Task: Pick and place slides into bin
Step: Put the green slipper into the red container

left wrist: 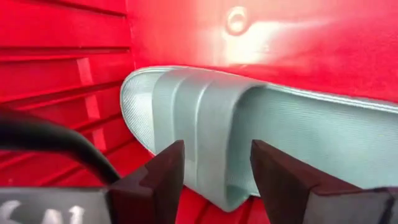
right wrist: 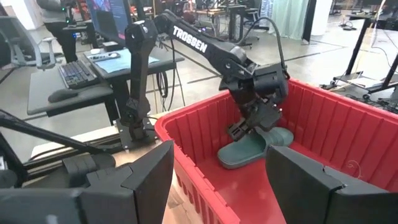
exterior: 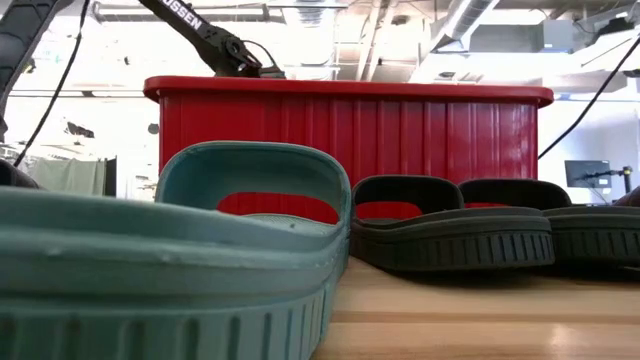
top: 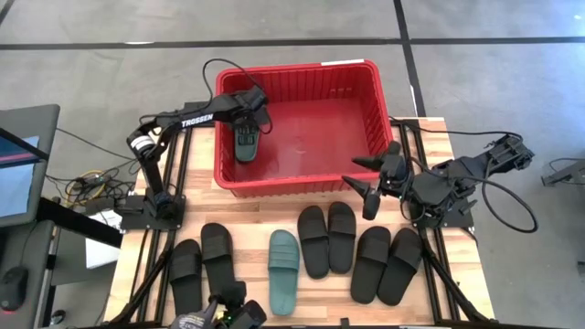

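L gripper [top: 249, 125] inside red bin [top: 366, 71], over green slide [top: 245, 144] lying on bin floor.

In high view: bin at 12 o'clock of table [top: 457, 265]; green slide inside at bin's 9 o'clock, near the wall. L jaws apart, fingers [left wrist: 158, 177] straddling the strap, not clamped; slide resting flat on bin floor per R wrist view. R gripper [top: 373, 185] parked at 3 o'clock, just outside bin's front-right corner, jaws wide apart, nothing between. On table toward 6 o'clock: second green slide [top: 282, 270] centre, black pair [top: 327, 238] beside it, another black pair [top: 388, 264] toward 4 o'clock, third black pair [top: 201, 265] toward 8 o'clock. Monitor [top: 18, 169] off table at 9 o'clock.
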